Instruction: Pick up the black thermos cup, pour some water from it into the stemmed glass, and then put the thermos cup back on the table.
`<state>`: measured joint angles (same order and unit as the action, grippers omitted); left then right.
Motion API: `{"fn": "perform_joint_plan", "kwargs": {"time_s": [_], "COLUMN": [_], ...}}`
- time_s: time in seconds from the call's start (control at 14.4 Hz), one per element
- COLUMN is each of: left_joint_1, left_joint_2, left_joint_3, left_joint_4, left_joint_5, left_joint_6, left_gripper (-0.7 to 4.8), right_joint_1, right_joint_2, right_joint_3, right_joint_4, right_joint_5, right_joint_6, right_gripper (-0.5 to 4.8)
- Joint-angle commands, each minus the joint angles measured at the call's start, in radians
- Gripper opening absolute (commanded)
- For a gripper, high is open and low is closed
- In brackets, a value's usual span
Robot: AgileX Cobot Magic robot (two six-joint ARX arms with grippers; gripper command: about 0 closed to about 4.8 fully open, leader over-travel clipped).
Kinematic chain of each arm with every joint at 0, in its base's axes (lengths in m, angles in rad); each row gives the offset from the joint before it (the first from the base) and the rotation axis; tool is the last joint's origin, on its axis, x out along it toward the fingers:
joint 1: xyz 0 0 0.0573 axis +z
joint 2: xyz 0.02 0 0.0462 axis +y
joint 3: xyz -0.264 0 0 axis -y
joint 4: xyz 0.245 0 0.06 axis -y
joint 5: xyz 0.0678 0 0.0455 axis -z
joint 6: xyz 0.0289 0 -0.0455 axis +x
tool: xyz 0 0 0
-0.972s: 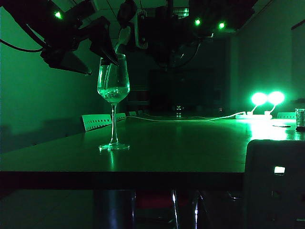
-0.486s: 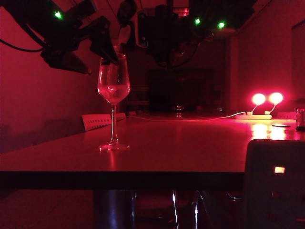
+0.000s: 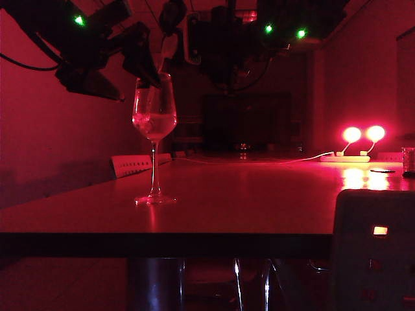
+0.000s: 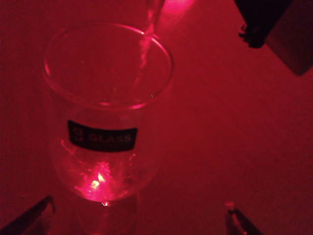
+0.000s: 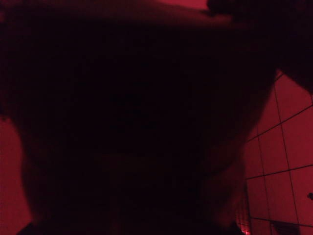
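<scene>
Left gripper (image 4: 139,215) jaws spread, empty, by glass (image 3: 154,116); right gripper clamps thermos (image 5: 132,122), pouring. Hold tilt steady, stream inside rim.

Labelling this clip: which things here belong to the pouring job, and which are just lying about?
Job: black matte thermos cup, pouring, in right gripper overhead; tall clear stemmed glass, open left gripper near it; glossy table.
Idle: small clear tumbler; white power strip, lit; dark box.

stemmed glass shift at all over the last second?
No. In the exterior view the stemmed glass keeps its foot at the same spot on the table, the same gap from the front edge. Only the room light went from green to red.
</scene>
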<state>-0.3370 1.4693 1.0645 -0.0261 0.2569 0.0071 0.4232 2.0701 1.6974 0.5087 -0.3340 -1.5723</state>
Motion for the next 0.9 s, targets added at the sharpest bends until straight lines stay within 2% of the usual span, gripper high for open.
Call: {"fn": "perform_joint_plan", "kwargs": {"time_s": [0.07, 0.9], "left_joint_1": [-0.001, -0.001], "left_joint_2": [-0.006, -0.006], "left_joint_3": [0.006, 0.006], "left_joint_4": [0.013, 0.013], "left_joint_5": [-0.002, -0.002], "left_joint_6": [0.0, 0.0], "left_gripper": [4.79, 4.79], "right_joint_1": [0.002, 0.002], "right_joint_2": [-0.023, -0.023], "right_joint_3": [0.016, 0.028], "right_joint_4": [0.086, 0.066], "right_joint_5": [-0.002, -0.001], "right_joint_6": [-0.007, -0.035], "right_gripper": [1.57, 1.57]}}
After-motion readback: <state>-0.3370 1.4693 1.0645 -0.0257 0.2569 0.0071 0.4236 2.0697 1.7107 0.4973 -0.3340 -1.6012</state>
